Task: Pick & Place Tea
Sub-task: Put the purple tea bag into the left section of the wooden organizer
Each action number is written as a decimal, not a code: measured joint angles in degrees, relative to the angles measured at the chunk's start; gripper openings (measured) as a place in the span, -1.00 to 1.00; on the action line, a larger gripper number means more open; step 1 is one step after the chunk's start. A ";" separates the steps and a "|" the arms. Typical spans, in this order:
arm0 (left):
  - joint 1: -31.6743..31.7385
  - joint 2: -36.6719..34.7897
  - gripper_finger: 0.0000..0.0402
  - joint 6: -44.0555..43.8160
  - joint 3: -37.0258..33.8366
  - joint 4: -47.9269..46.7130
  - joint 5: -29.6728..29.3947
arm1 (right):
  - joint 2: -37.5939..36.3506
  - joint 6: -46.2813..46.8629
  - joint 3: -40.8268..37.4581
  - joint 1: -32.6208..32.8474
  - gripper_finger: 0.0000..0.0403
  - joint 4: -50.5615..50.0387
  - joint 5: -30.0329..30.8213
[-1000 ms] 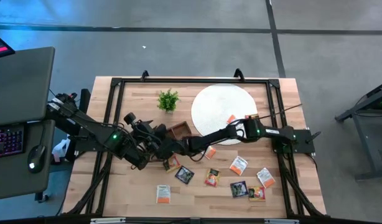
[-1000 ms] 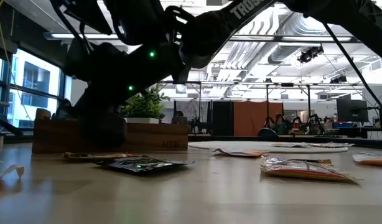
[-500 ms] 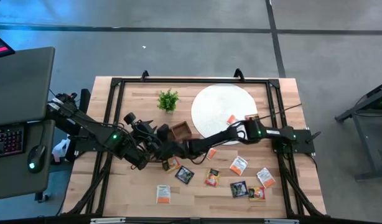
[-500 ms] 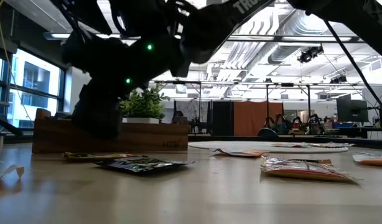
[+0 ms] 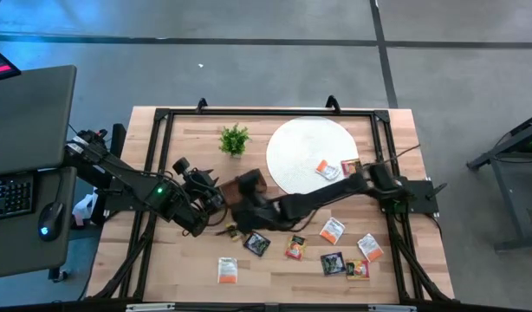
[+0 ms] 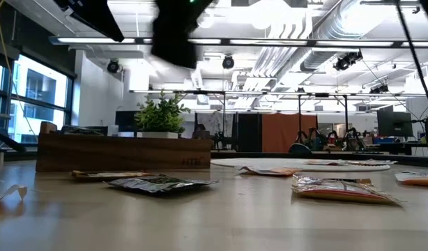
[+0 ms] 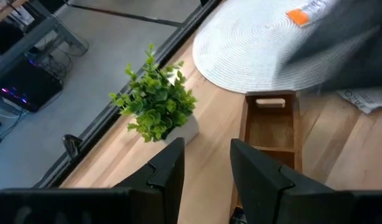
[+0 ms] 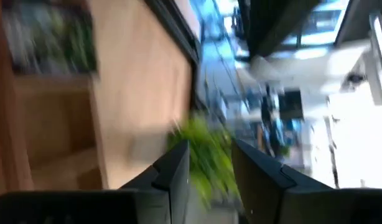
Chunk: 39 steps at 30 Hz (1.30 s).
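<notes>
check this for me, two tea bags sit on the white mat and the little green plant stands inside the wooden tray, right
Not quite. Two tea bags do sit on the white mat, but the green plant is not inside the wooden tray. It stands on the bare table beside the tray. The left wrist view shows plant and tray side by side, apart.

Both arms reaching to mid-table, left gripper (image 7: 206, 171) fingers apart, right gripper (image 8: 209, 171) fingers apart
</notes>
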 joint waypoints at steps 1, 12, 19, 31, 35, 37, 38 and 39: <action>0.00 -0.01 -0.37 -0.15 0.00 -0.01 0.17 | -1.99 3.52 0.02 0.55 -0.41 -5.44 1.78; 0.00 0.01 -0.37 4.55 0.00 2.09 4.51 | -24.96 57.86 -10.42 4.78 -0.63 -48.10 -25.65; 0.02 0.14 -0.37 25.62 -0.02 15.91 23.49 | -35.15 57.21 -35.52 8.26 -0.63 -24.61 -41.32; 10.59 16.78 -0.37 56.55 -0.04 38.72 49.54 | -39.54 50.29 -52.32 4.50 -0.65 1.15 -47.87; 14.19 22.07 -0.37 59.32 1.81 40.98 60.39 | -39.56 50.22 -52.39 3.49 -0.65 0.95 -48.53; 14.96 24.47 -0.37 60.85 3.02 40.87 64.13 | -39.56 50.08 -52.39 3.51 -0.65 0.97 -48.97; 15.11 25.49 -0.37 61.84 3.60 41.11 65.49 | -39.56 50.07 -52.39 3.52 -0.65 0.97 -49.02; 15.06 26.21 -0.37 62.72 4.01 41.01 66.44 | -39.56 50.08 -52.39 3.56 -0.65 0.95 -49.12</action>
